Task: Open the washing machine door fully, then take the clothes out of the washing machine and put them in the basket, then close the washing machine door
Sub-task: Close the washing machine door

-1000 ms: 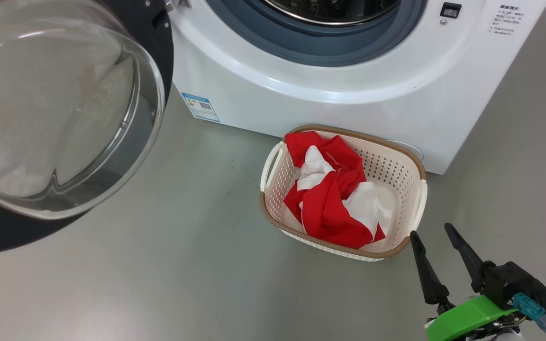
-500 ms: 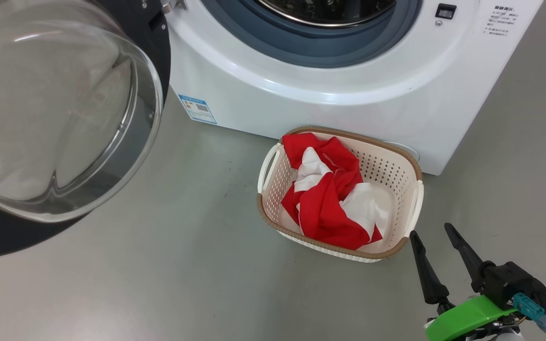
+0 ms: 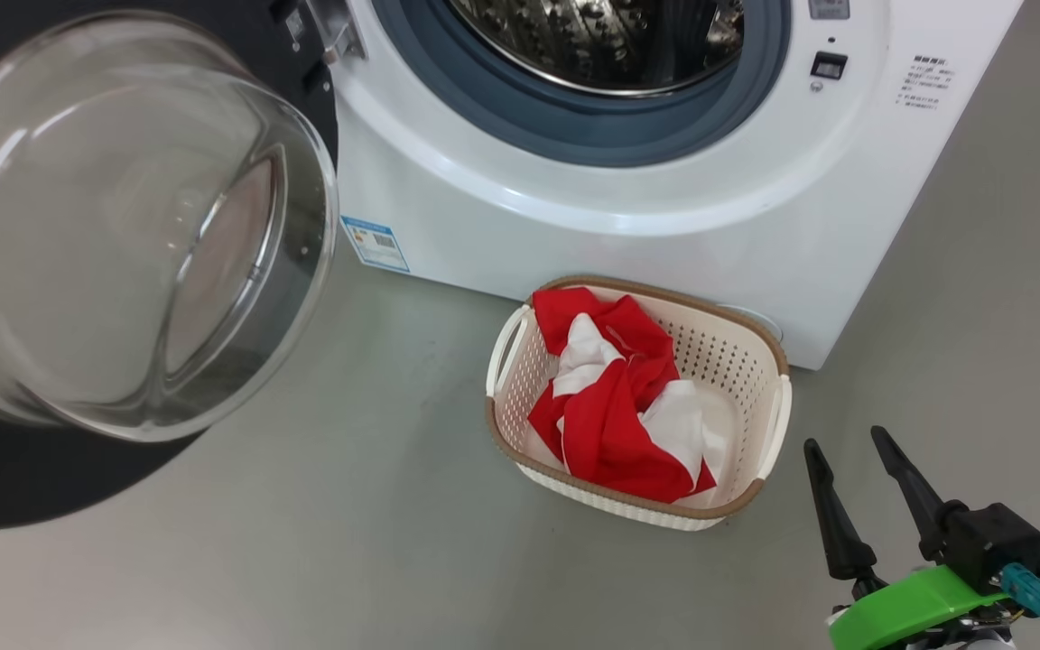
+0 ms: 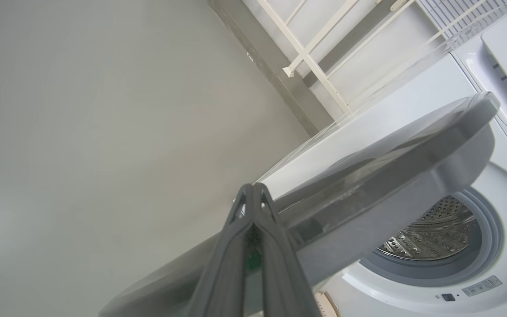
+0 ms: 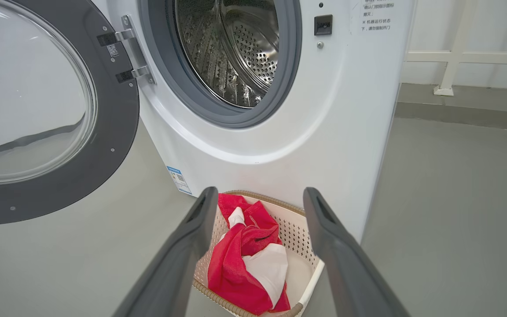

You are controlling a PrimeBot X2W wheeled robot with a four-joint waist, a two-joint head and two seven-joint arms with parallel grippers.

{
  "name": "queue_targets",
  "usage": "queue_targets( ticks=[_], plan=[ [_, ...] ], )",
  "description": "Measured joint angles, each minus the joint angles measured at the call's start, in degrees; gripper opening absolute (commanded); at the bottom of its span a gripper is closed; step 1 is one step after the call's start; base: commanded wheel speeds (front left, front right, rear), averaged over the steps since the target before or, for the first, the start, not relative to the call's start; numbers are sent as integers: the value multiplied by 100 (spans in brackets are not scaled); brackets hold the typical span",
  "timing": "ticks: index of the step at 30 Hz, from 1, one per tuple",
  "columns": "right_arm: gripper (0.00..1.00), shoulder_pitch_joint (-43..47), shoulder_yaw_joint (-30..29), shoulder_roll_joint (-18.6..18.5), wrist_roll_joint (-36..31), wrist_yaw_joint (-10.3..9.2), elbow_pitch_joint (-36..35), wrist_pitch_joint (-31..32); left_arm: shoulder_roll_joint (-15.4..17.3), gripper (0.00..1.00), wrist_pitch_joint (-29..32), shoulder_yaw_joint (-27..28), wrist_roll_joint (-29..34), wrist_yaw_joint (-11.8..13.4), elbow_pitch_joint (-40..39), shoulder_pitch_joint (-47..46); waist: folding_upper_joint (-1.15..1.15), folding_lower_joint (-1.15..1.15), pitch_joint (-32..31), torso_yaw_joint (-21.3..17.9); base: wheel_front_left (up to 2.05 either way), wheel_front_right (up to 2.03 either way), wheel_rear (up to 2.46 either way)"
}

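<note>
Washer scene in the head view. The washing machine door (image 3: 123, 244) stands swung wide open at the left, its glass bowl bulging outward. The steel drum (image 3: 601, 36) of the washing machine (image 3: 628, 244) lies exposed at the far side. The basket (image 3: 723, 348) sits on the grey floor (image 3: 348, 506) just in front of the machine and holds the clothes (image 3: 615, 406), a red-and-white heap. The right gripper (image 3: 845, 437) hovers near the basket's right, fingers spread, holding nothing. The left gripper (image 4: 253, 187) has its fingers pressed together on nothing, tips by the door's outer edge; contact cannot be told.
</note>
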Motion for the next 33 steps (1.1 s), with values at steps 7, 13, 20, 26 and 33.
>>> queue_targets(
  ticks=[7,13,20,26,33],
  plan=[
    [100,188,-90,9,2,0,-31,0,29,0,278,-90,-355,0,-576,459,0,0,-220,-29,0,0,0],
    [100,213,-122,20,49,0,-62,0,97,0,648,-186,-713,0,-1111,842,0,0,-378,-64,0,0,0],
    [100,250,-158,27,98,0,-82,0,179,0,920,-307,-1012,0,-1549,1181,0,0,-497,-130,0,0,0],
    [100,344,-202,38,105,0,-96,0,193,0,1024,-400,-1273,0,-2102,1443,0,0,-561,-213,0,0,0],
    [100,348,-266,41,107,0,-112,0,73,0,1163,-570,-1618,0,-2947,1640,0,0,-575,-294,0,0,0]
  ],
)
